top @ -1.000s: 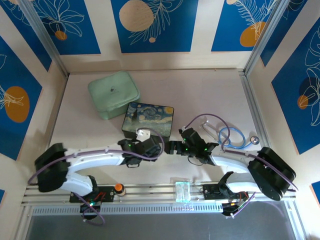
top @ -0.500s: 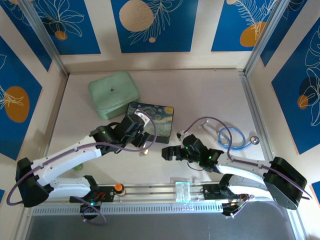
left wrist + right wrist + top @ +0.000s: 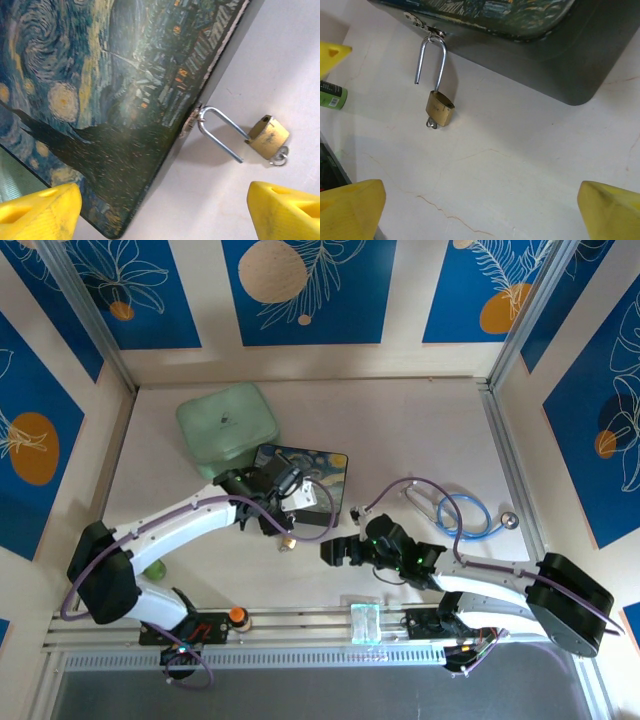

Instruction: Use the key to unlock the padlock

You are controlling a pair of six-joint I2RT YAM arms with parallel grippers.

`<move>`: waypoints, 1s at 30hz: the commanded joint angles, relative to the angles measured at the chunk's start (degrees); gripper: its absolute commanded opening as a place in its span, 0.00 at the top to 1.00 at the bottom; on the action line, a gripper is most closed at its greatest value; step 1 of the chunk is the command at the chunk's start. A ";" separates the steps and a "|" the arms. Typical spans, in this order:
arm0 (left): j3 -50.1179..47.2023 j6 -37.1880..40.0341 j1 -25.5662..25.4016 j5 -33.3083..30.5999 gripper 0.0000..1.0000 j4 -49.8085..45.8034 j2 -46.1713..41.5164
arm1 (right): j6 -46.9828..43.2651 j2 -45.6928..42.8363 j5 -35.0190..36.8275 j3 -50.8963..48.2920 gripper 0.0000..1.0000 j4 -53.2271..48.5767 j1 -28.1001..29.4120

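Observation:
The small brass padlock lies on the table at the front of the painted box. Its silver shackle stands swung open, one end free, the loop hooked through the box's clasp. The little key sticks out of the lock's bottom. The right wrist view has the padlock and the key upper left. From above the padlock lies between both arms. My left gripper hovers open over the box's front edge. My right gripper stays open, well short of the lock.
A mint-green zip pouch sits behind the box. A blue-tubed stethoscope lies to the right. A small green cylinder rests near the table's front left. Bare tabletop lies under the right gripper.
The two grippers, close together at the box front a second ago, have parted. The left arm swung back over the box, uncovering the padlock; the right gripper moved only slightly towards the front.

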 commanded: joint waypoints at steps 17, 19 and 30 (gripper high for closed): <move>-3.76 -6.90 7.98 3.10 0.13 9.66 -6.03 | 13.75 28.09 15.57 24.69 0.30 -10.13 10.70; -5.84 -11.51 11.08 3.51 0.12 13.24 -6.38 | 13.76 30.02 14.62 25.77 0.31 -9.09 10.52; -16.74 -21.27 14.47 4.65 0.11 31.23 -9.46 | 11.62 39.46 11.38 34.42 0.32 -14.36 9.66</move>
